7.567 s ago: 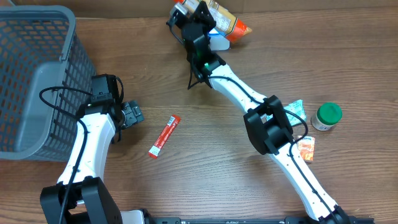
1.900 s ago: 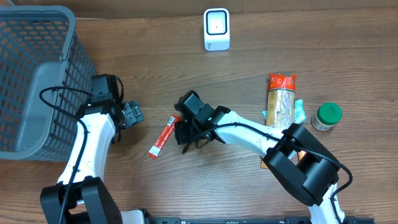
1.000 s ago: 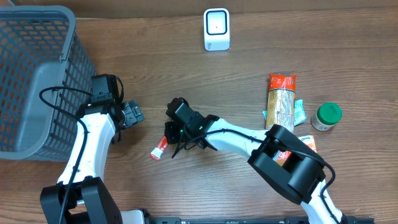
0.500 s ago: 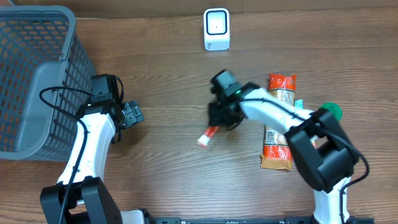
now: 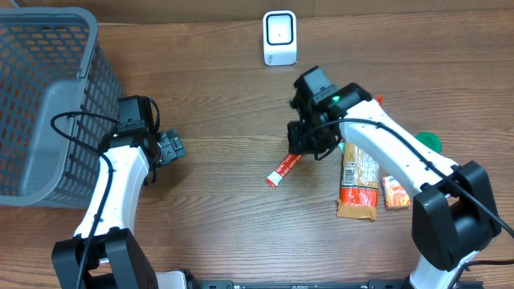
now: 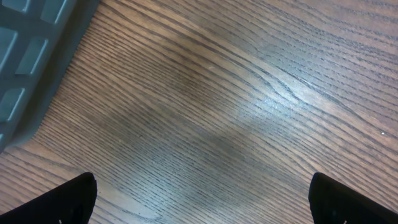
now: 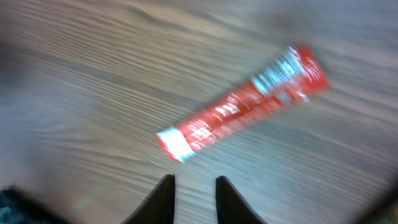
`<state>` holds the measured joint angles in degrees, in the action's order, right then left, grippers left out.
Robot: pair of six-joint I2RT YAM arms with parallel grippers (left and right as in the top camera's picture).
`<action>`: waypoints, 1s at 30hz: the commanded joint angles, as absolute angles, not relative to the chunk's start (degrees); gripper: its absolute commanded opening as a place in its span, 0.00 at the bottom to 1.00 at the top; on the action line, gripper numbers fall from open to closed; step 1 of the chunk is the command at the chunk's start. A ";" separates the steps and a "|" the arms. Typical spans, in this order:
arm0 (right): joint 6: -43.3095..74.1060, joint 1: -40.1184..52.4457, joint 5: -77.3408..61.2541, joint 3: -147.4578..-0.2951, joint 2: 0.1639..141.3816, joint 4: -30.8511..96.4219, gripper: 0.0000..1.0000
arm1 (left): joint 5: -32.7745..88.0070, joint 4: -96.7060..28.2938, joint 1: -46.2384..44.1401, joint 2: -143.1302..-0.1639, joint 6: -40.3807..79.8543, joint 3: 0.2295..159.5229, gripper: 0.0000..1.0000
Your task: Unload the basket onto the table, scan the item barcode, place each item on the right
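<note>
On the wood-grain table (image 5: 209, 88) lies a slim red foil sachet (image 5: 283, 169), flat and glossy, with a white band at one end and crimped silver print toward the other. From the right wrist, though blurred, it sits slantwise just beyond the right gripper (image 7: 193, 193), clear of both dark fingers (image 7: 163, 190), which are drawn nearly together on nothing. Overhead, its upper end is close under the right gripper (image 5: 302, 148). Well apart, the left gripper (image 5: 173, 147) is spread wide and empty beside a grey mesh basket (image 5: 48, 96).
</note>
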<state>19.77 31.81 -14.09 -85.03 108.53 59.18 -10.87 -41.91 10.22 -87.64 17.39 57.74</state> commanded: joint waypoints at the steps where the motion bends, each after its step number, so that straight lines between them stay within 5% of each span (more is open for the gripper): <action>1: 29.50 33.04 0.51 -81.54 108.57 59.53 0.04 | -10.48 -41.71 10.07 -87.42 16.88 58.76 1.00; 18: 34.57 36.64 -1.37 -71.18 111.37 39.46 0.04 | -10.48 -41.71 10.07 -87.42 16.88 58.76 1.00; 30: 36.51 37.91 0.25 -71.18 111.37 37.32 0.04 | -10.48 -41.71 10.07 -87.42 16.88 58.76 1.00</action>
<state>34.50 37.65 -1.74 -71.57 111.28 37.52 -10.87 -41.91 10.22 -87.66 17.39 57.74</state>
